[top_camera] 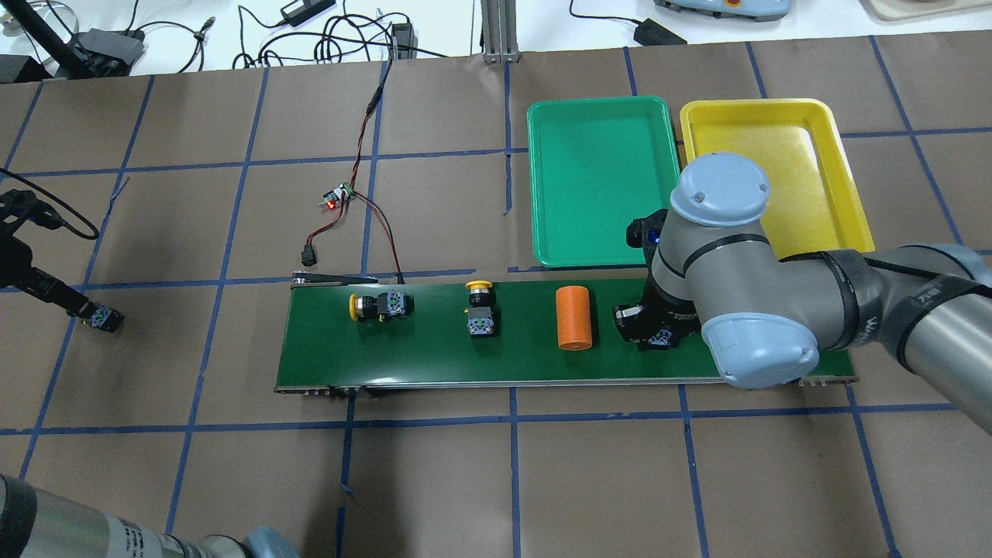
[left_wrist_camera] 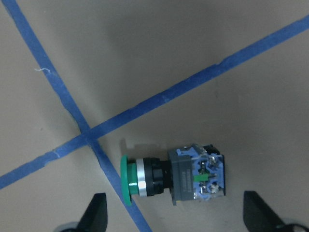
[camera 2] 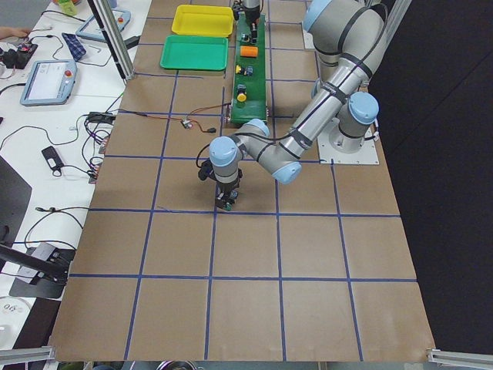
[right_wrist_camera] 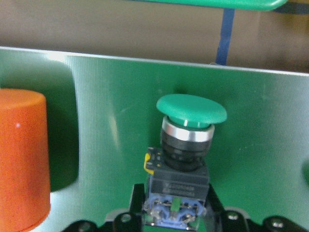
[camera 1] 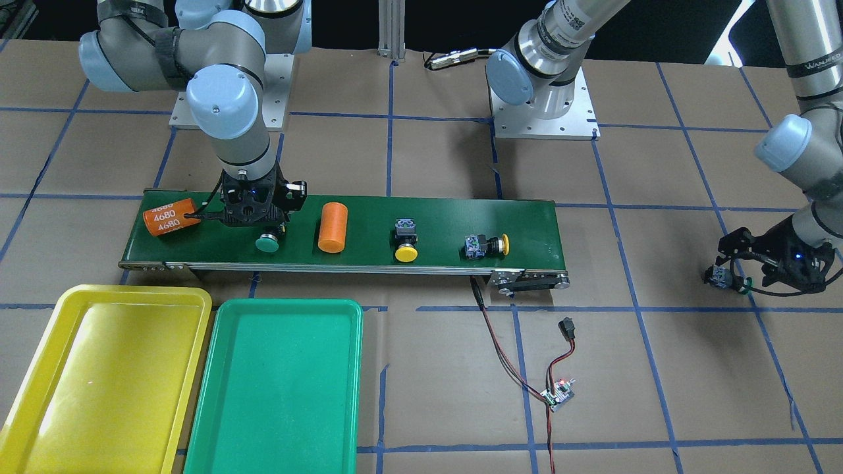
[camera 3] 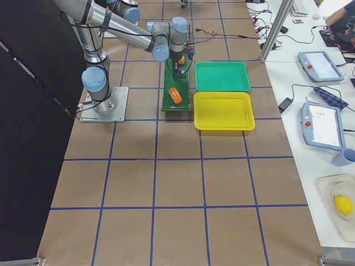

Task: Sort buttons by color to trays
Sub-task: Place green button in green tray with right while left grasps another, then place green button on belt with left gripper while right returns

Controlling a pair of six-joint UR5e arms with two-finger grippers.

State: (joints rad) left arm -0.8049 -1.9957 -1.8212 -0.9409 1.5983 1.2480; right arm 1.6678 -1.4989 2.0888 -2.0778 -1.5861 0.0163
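A green button (right_wrist_camera: 186, 145) lies on the belt with its cap toward the green tray (camera 1: 217, 395). My right gripper (camera 1: 253, 220) is over it, and its fingers (right_wrist_camera: 136, 195) press both sides of the grey-blue back. A second green button (left_wrist_camera: 174, 175) lies on its side on the brown paper, off the belt. My left gripper (left_wrist_camera: 176, 215) is open above it, with the fingertips wide apart and touching nothing. Two yellow buttons (camera 1: 406, 243) (camera 1: 487, 245) lie further along the belt. The yellow tray (camera 1: 39, 395) stands beside the green one, and both hold nothing.
The dark-green conveyor (camera 1: 461, 224) also carries two orange cylinders, one (camera 1: 332, 227) beside my right gripper and one (camera 1: 171, 217) at the belt's end. A small circuit board with red and black wires (camera 1: 558, 394) lies near the belt's other end.
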